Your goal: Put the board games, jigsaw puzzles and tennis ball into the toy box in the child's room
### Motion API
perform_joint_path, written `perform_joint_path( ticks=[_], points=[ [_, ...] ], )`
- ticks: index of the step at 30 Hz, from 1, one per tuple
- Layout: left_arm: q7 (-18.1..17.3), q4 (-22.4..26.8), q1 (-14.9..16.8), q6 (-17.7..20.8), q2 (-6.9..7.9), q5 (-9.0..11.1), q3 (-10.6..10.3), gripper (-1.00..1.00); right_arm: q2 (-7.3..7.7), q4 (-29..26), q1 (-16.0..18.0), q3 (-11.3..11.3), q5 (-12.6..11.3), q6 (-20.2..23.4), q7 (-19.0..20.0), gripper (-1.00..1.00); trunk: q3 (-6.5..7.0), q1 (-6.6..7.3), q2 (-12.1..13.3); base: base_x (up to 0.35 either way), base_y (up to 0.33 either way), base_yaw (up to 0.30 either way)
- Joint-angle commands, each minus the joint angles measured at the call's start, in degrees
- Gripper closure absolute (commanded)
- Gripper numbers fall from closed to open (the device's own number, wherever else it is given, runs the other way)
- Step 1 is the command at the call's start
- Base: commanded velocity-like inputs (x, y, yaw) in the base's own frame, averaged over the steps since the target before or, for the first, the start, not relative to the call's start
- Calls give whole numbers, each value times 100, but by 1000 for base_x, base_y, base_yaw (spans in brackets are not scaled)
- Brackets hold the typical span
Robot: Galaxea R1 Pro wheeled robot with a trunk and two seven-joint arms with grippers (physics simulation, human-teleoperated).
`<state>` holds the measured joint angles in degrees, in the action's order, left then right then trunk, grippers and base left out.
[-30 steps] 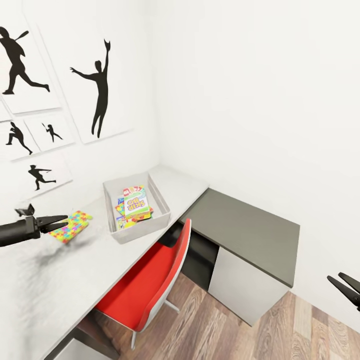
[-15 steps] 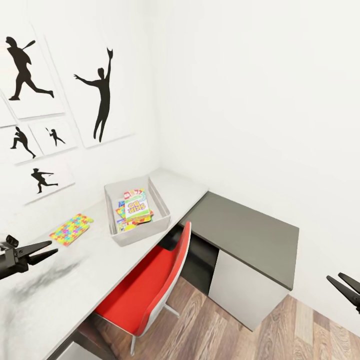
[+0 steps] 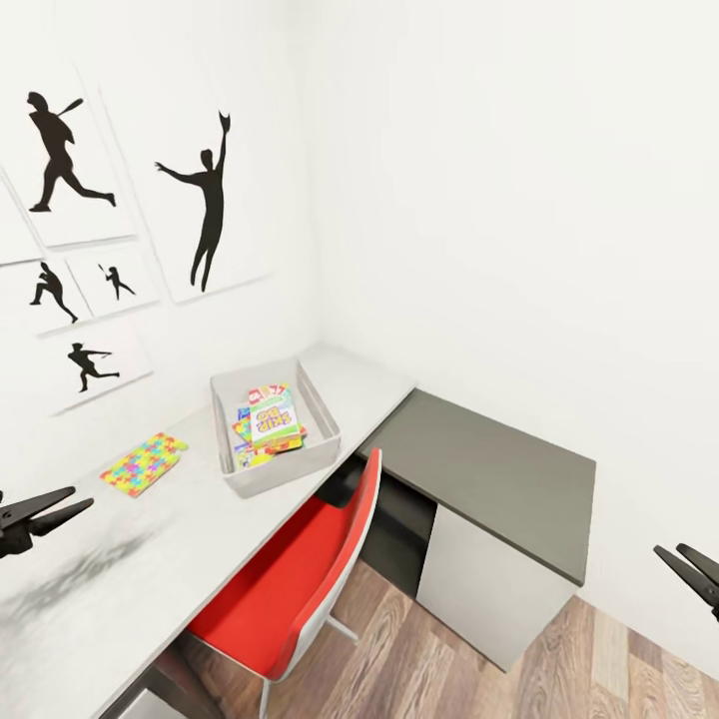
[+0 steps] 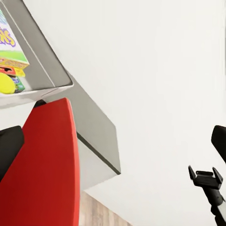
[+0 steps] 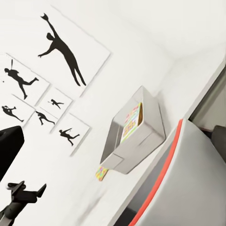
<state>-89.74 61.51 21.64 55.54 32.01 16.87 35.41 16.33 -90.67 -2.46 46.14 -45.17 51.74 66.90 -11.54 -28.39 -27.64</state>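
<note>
The grey toy box (image 3: 320, 449) holds stacked colourful game boxes (image 3: 271, 416); 1 mosaic puzzle square (image 3: 145, 463) lies beside it. Left gripper (image 3: 52, 507) and right gripper (image 3: 689, 566) are parted, empty.

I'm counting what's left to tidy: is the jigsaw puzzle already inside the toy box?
No. In the head view the jigsaw puzzle lies flat on the table, beside the toy box.

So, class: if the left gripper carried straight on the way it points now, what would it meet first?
Probably the red chair: the left gripper points that way, above the table. Depth is unclear.
</note>
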Motion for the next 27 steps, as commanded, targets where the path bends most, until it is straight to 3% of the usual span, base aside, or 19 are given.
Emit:
perform_joint_path(
  ticks=[1, 27],
  points=[
    [-26, 8, 1, 59, -2, -1, 11, -100, 2, -3, 0, -1, -18, 19, 6, -100, 1, -3, -9, 0, 0, 0],
    [-26, 54, -19, -1, -19, 19, 49, -100, -23, -3, 0, -29, -18, -39, 102, -100, 247, -3, -9, 0, 0, 0]
  ],
)
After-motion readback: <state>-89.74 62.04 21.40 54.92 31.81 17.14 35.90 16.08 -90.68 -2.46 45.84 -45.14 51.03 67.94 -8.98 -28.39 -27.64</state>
